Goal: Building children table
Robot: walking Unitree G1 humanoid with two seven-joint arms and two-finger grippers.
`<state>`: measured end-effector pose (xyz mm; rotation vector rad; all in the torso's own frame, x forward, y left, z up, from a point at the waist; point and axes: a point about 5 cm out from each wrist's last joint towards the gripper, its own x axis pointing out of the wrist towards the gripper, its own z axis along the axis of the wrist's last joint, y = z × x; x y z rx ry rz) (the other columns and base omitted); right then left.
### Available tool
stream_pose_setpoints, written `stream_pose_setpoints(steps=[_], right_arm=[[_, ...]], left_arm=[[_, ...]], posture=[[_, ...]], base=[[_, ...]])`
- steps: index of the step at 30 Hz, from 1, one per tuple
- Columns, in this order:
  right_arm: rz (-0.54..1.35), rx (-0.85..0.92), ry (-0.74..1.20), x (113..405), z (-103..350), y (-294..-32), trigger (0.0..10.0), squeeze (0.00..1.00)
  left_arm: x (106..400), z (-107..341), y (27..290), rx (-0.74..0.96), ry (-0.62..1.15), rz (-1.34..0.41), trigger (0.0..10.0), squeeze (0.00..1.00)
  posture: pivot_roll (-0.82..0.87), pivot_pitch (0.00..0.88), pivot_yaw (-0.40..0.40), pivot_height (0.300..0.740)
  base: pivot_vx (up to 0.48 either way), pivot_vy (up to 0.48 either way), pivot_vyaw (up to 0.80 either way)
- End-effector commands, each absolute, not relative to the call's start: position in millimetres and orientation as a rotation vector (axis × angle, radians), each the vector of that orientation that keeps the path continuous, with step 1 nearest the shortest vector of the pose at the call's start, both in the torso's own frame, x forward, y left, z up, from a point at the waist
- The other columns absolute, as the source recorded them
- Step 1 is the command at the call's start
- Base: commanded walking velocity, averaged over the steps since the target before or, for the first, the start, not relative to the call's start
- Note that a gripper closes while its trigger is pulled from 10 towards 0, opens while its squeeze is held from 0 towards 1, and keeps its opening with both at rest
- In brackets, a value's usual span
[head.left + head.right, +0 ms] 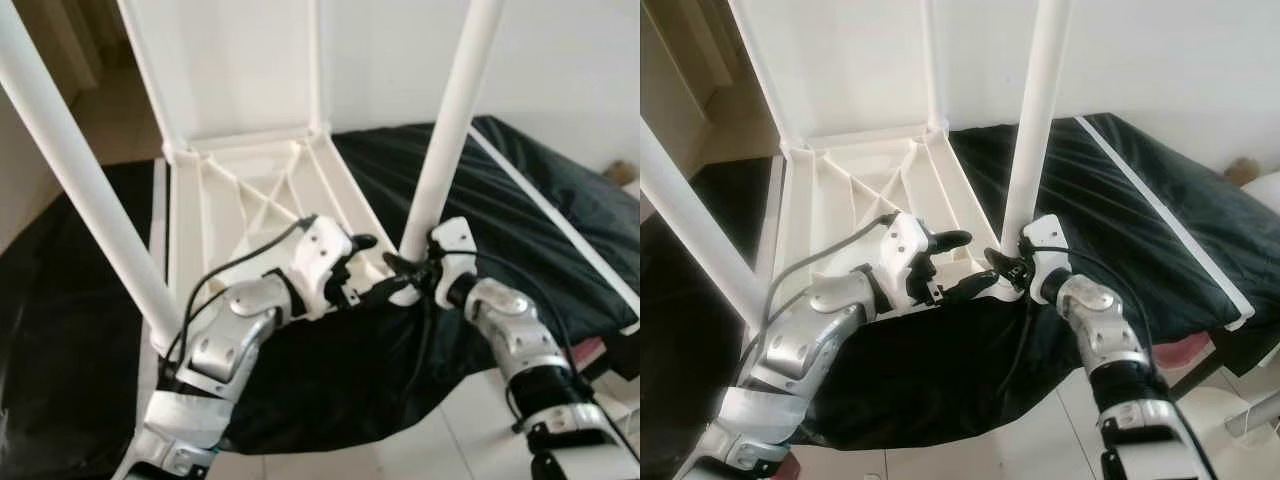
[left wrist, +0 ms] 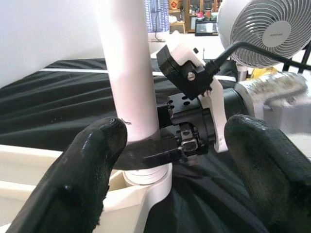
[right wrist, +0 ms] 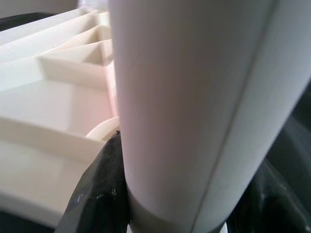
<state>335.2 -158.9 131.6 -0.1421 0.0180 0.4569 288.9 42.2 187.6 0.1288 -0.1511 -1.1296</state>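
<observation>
Eye views: tabletop (image 1: 250,190) upside down on black sheet (image 1: 1120,200); right gripper (image 1: 1002,262) clamps leg (image 1: 452,120) at its socket. Left wrist: left gripper (image 2: 170,160) spread, empty, alongside. Right wrist: fingers (image 3: 104,189) hug leg; keep it vertical, press straight down

black sheet (image 1: 560,200), white wall (image 1: 560,60), fan (image 2: 265,29)

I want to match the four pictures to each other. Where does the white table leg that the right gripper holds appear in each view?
Left eye view: white table leg rises right of centre, with the right gripper shut on its base.
Right eye view: it stands upright at centre.
Left wrist view: left of centre, beyond the open left gripper.
Right wrist view: very close, between that gripper's black fingers.
Shared landmark: the upturned white tabletop with ribs.
</observation>
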Motion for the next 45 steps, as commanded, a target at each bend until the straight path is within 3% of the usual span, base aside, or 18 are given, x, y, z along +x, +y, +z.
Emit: stream_pose_setpoints(steps=[1,10,17,21,37,39,40,45], right_arm=[[0.376,-0.213,0.108,330.7,113.4,-167.1,10.0,0.0],[0.161,-0.1,0.154,317.4,100.0,-152.9,10.0,0.0],[-0.061,0.055,0.13,303.2,100.8,-118.6,10.0,0.0],[-0.022,0.07,0.137,300.7,102.9,-103.0,10.0,0.0],[-0.04,0.042,0.124,295.8,109.1,-103.8,10.0,0.0],[-0.042,0.043,0.116,295.8,110.6,-105.8,10.0,0.05],[-0.035,0.044,0.099,295.6,113.3,-108.1,10.0,1.0],[-0.018,0.047,0.05,294.2,120.1,-111.2,10.0,1.0]], left_arm=[[292.6,185.5,43.4,0.134,-0.142,-1.093,10.0,0.0],[293.5,184.6,42.7,0.134,-0.143,-1.088,10.0,0.0],[294.8,185.2,41.9,0.14,-0.147,-1.078,10.0,0.0],[294.5,187.0,41.6,0.139,-0.154,-1.081,10.0,0.0],[293.7,187.1,42.8,0.145,-0.153,-1.081,10.0,0.0],[293.5,187.6,42.4,0.144,-0.155,-1.082,10.0,0.0],[293.3,188.1,42.1,0.144,-0.156,-1.083,10.0,0.0],[293.0,188.6,41.7,0.144,-0.159,-1.086,10.0,0.0]], posture=[[0.02,0.0,0.0,0.74],[0.01,0.0,0.002,0.74],[0.02,0.0,-0.004,0.74],[0.02,0.0,-0.007,0.74],[0.03,0.0,-0.008,0.74],[0.03,0.0,-0.008,0.74],[0.03,0.0,-0.008,0.74],[0.03,0.0,-0.008,0.74]], base=[[0.0,0.0,0.0],[0.0,0.0,0.0],[0.0,0.0,0.0],[0.0,0.0,0.0],[0.0,0.0,0.0],[0.0,0.0,0.0],[0.0,0.0,0.0],[0.0,0.0,0.0]])
